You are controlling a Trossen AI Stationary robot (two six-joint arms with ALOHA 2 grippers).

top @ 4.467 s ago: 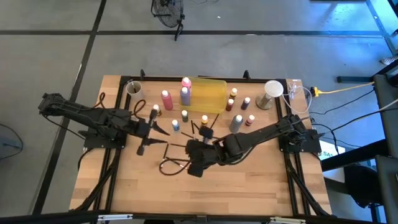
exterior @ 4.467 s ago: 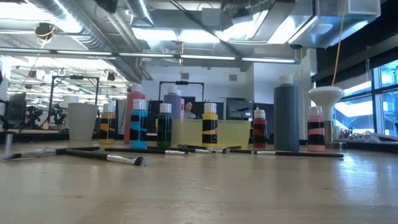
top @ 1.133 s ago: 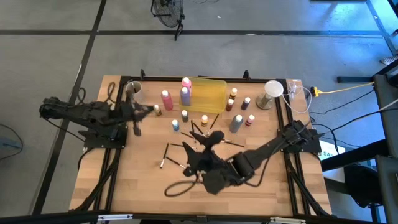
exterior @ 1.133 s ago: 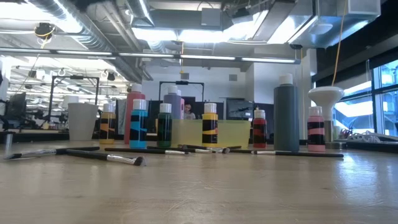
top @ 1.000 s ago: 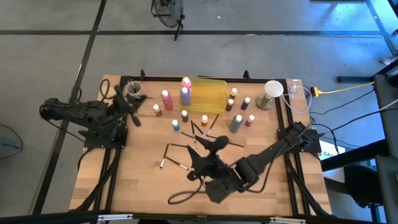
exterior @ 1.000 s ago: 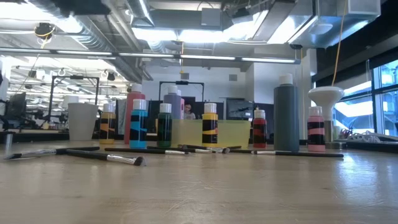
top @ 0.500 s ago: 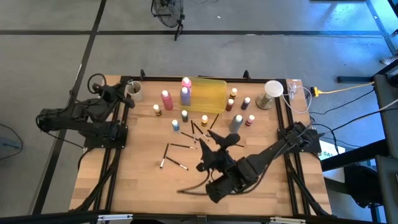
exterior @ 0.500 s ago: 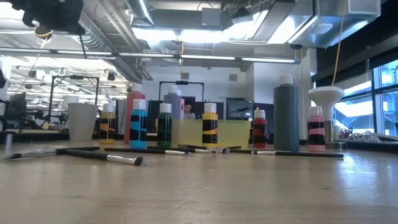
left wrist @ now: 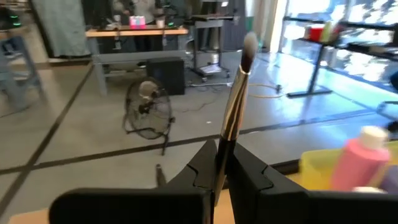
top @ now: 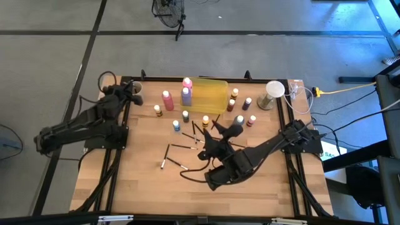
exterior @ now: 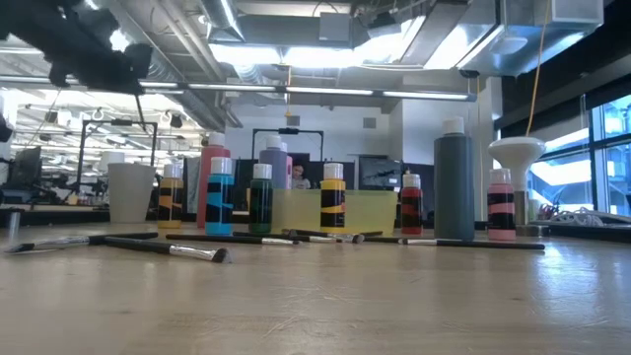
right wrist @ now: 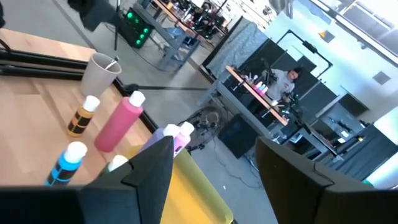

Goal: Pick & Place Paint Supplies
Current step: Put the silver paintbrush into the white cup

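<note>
The left end effector is pinching a thin dark brush with a pale bristle tip, which stands upright between its pressed-together fingers, above the far left corner of the wooden counter beside a pale round cup. The right end effector hovers over the middle of the counter, fingers spread and holding nothing. Just ahead of it stand small white-capped paint bottles, a tall pink squeeze bottle and a translucent yellow tray; loose brushes lie beside it.
</note>
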